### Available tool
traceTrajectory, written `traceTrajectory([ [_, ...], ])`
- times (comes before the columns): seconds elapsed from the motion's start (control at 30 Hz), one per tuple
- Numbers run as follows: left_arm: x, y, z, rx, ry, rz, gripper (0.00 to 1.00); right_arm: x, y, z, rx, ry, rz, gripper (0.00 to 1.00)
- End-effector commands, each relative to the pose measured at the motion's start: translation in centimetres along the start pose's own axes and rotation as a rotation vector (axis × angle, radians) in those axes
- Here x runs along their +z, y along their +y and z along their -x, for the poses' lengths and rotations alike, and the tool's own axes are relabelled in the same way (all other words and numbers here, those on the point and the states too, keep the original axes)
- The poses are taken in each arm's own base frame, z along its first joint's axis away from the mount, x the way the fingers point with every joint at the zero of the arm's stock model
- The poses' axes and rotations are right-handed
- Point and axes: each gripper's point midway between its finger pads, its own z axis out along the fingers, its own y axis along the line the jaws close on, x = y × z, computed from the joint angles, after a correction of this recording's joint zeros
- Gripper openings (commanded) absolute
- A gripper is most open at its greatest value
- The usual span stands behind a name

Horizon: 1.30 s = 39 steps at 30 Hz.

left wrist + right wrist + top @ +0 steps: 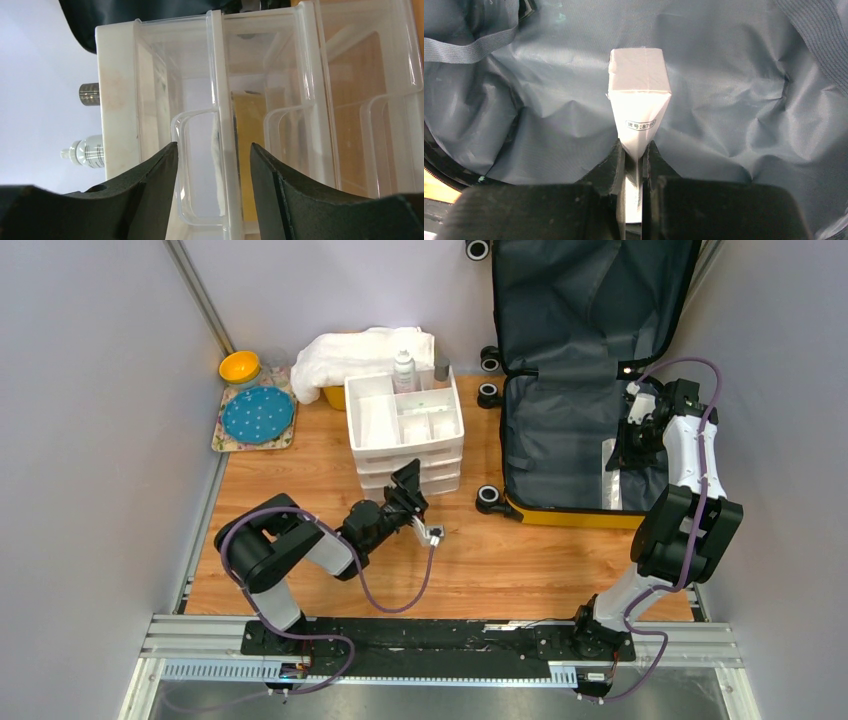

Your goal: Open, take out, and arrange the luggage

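Note:
The yellow luggage lies open at the right, its lid leaning up against the back wall, dark grey lining showing. My right gripper is inside the lower half, shut on a white wrapped packet with a small printed label. The packet rests on the lining in the top view. In the right wrist view my right gripper pinches the packet partway along its length. My left gripper is open and empty at the front of the white drawer organiser. In the left wrist view my left gripper straddles a clear drawer's handle without touching it.
A white towel covers a yellow tub behind the organiser. A small bottle and a dark cylinder stand in the organiser's top tray. A yellow bowl and a blue plate sit on a mat at the far left.

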Motion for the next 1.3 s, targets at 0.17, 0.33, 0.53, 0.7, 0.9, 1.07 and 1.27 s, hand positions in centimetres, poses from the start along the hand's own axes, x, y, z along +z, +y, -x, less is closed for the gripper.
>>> traceTrajectory([
  [0.17,2.9,8.9,-5.0,0.052,0.095,0.383,0.62,-0.4,1.0,0.6,0.024,-0.013,0.032,0.00],
  [0.33,3.2,8.7,-3.8,0.055,0.037,0.380,0.62,-0.8,0.9,0.7,0.012,-0.017,0.023,0.00],
  [0.53,0.5,9.0,-2.7,0.020,0.013,0.374,0.65,-0.9,0.8,0.3,0.002,-0.012,0.016,0.00],
  [0.7,-1.2,11.2,-2.9,0.027,0.024,0.425,0.68,-0.5,0.9,0.3,0.011,-0.007,0.025,0.00],
  [0.9,0.0,14.0,-4.6,0.025,0.098,0.502,0.68,-0.1,0.9,0.5,0.033,0.000,0.037,0.00],
  [1.07,1.4,14.3,-6.0,0.042,0.124,0.516,0.71,-0.3,0.8,0.7,0.031,0.002,0.031,0.00],
  [1.27,2.7,14.0,-6.8,0.066,0.131,0.515,0.72,-0.3,0.7,0.5,0.029,0.009,0.025,0.00],
])
